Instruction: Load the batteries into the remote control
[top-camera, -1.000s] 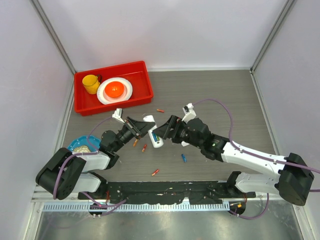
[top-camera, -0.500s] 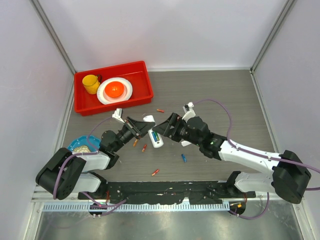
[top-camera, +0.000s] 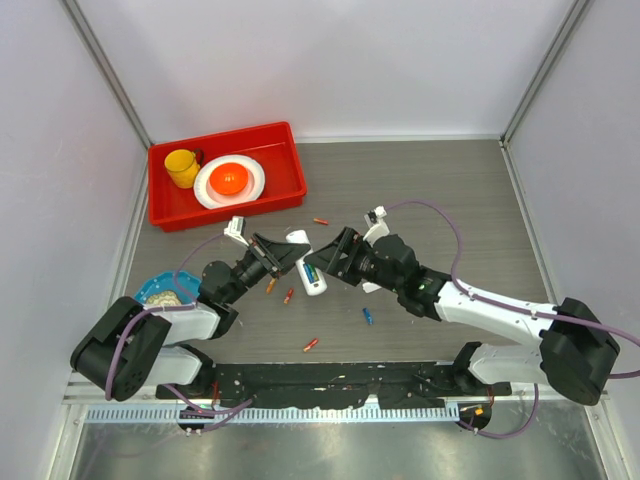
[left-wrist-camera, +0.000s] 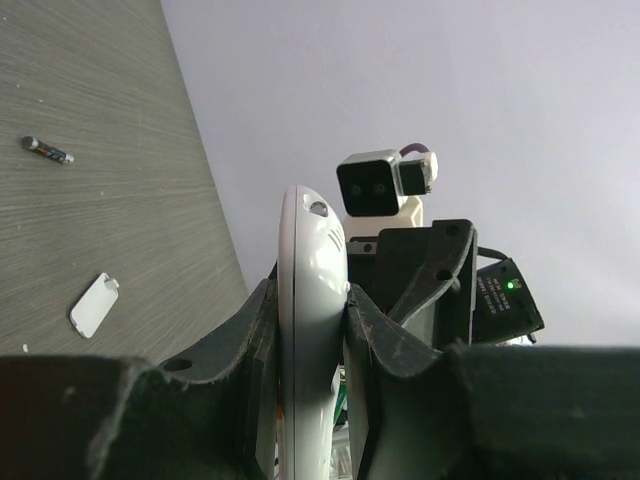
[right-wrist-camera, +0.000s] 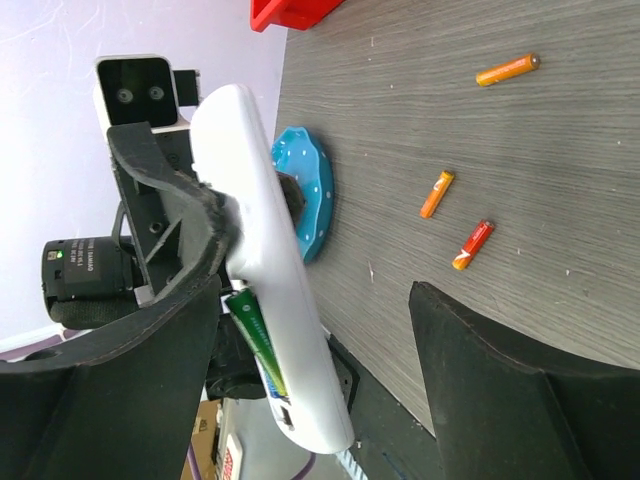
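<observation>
My left gripper (top-camera: 293, 261) is shut on the white remote control (top-camera: 313, 280), which stands on edge between its fingers in the left wrist view (left-wrist-camera: 312, 300). A green battery (right-wrist-camera: 255, 340) lies in the remote's open back (right-wrist-camera: 265, 230). My right gripper (top-camera: 327, 264) is open and straddles the remote; one finger (right-wrist-camera: 130, 390) is close to the battery side, the other stands well off. Loose batteries lie on the table: orange (top-camera: 320, 221), orange (top-camera: 271, 285), red (top-camera: 289, 295), red (top-camera: 311, 344), blue (top-camera: 368, 316).
A short white cover piece (top-camera: 297, 238) lies to the right of the remote. A red tray (top-camera: 290, 160) at the back left holds a yellow cup (top-camera: 182, 167) and a white plate (top-camera: 252, 170). A blue bowl (top-camera: 160, 288) sits at the near left.
My right arm has shifted slightly left, toward the remote, with its jaws a touch narrower. The left gripper and the remote have not moved.
</observation>
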